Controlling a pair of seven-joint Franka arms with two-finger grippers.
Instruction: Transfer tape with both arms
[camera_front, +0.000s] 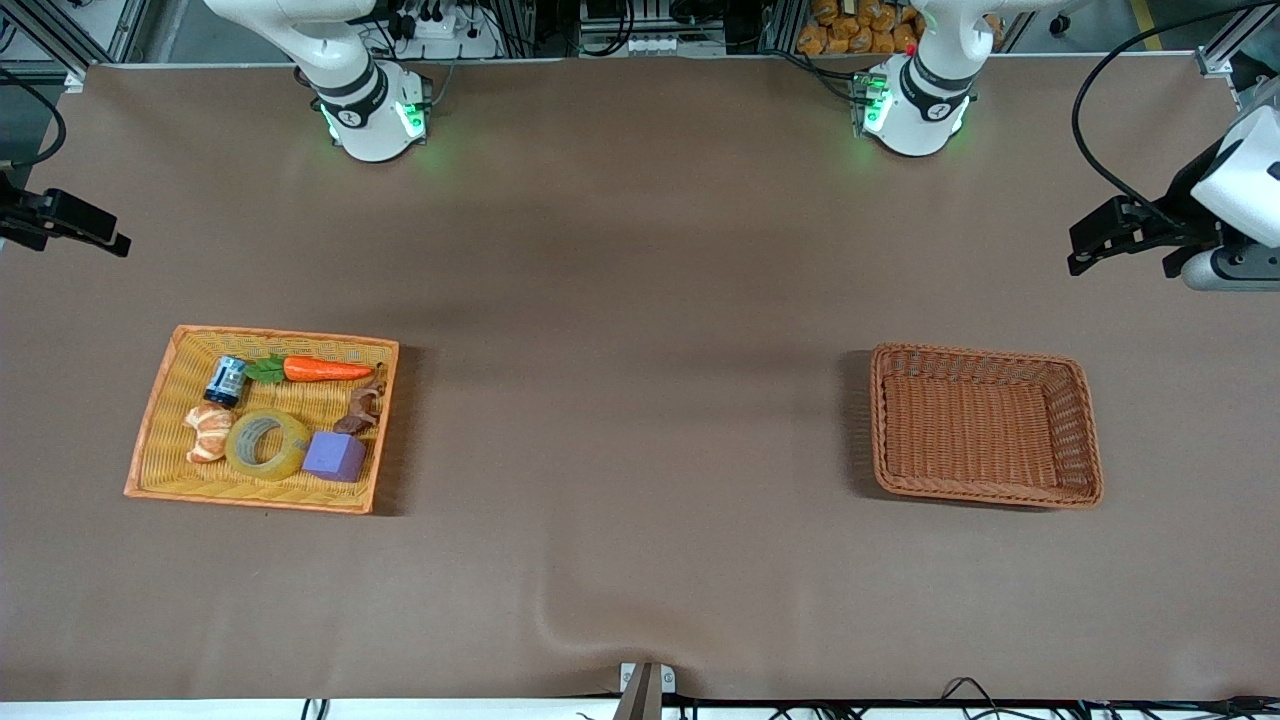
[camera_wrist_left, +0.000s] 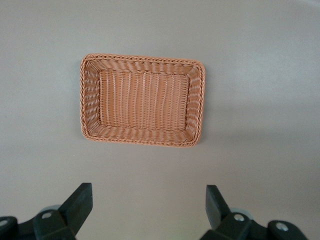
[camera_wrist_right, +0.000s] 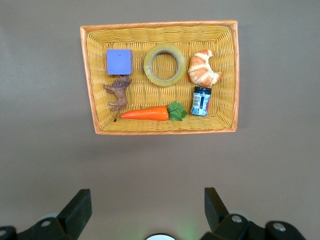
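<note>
The table (camera_front: 640, 300) wears a matt brown cloth-like cover, rippled at its front edge. The tape (camera_front: 267, 444) looks glossy, translucent yellowish plastic, lying in a yellow woven wicker tray (camera_front: 160, 420). The brown basket (camera_front: 985, 495) is coarse woven wicker, matt.

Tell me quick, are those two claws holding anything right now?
Left gripper: jaws open, holding nothing, up over bare table.
Right gripper: jaws open, holding nothing, up over bare table.
</note>
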